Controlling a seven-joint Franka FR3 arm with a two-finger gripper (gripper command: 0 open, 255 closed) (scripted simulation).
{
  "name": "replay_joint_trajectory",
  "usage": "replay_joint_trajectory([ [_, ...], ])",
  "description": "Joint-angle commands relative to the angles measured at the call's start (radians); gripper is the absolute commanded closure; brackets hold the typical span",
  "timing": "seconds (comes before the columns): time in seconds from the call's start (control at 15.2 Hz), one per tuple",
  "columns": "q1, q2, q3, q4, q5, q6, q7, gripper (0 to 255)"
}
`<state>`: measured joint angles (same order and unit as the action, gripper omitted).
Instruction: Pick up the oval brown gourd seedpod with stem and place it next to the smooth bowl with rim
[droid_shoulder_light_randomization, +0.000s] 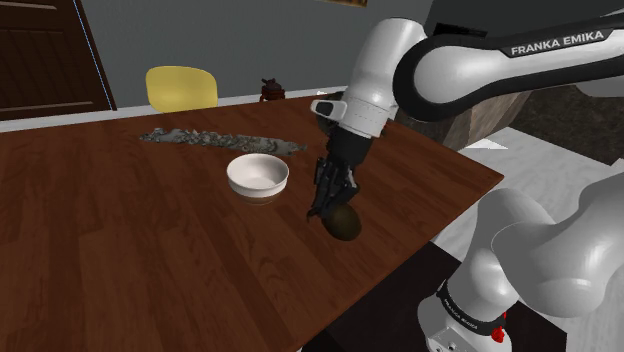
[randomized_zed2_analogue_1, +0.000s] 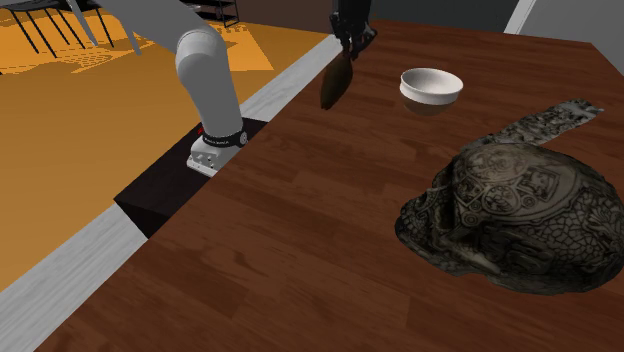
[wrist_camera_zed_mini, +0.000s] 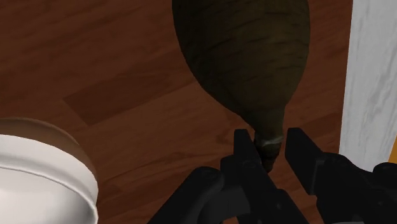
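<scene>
- I'm looking at a dark wooden table (droid_shoulder_light_randomization: 120, 250) in a room with a grey wall; a yellow chair (droid_shoulder_light_randomization: 182, 87) stands at its far edge.
- A white bowl (droid_shoulder_light_randomization: 258, 175) sits near the fingers (wrist_camera_zed_mini: 243, 153), off to one side and not touching them. A grey patterned strip (droid_shoulder_light_randomization: 220, 140) lies beyond the bowl from the fingers.
- 1 dark, ornate domed object (randomized_zed2_analogue_1: 510, 215) rests well apart from the fingers.
- The arm (droid_shoulder_light_randomization: 400, 70) bends down over the table, with the gripper (droid_shoulder_light_randomization: 328, 210) pointing downward.
- The 2 fingers clasp the stem of the brown gourd seedpod (droid_shoulder_light_randomization: 346, 224), whose body hangs just past their tips.
- The arm reads "FRANKA EMIKA".
</scene>
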<state>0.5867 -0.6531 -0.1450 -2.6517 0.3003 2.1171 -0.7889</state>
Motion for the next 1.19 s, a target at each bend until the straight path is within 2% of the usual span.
replay_joint_trajectory([
  [0.0, -0.001, 0.008, -0.004, -0.031, 0.001, 0.026, -0.013, 255],
  [0.66, 0.02, 0.08, -0.02, -0.121, 0.04, 0.181, -0.076, 255],
  [1.12, 0.019, 0.08, -0.02, -0.121, 0.041, 0.181, -0.076, 255],
])
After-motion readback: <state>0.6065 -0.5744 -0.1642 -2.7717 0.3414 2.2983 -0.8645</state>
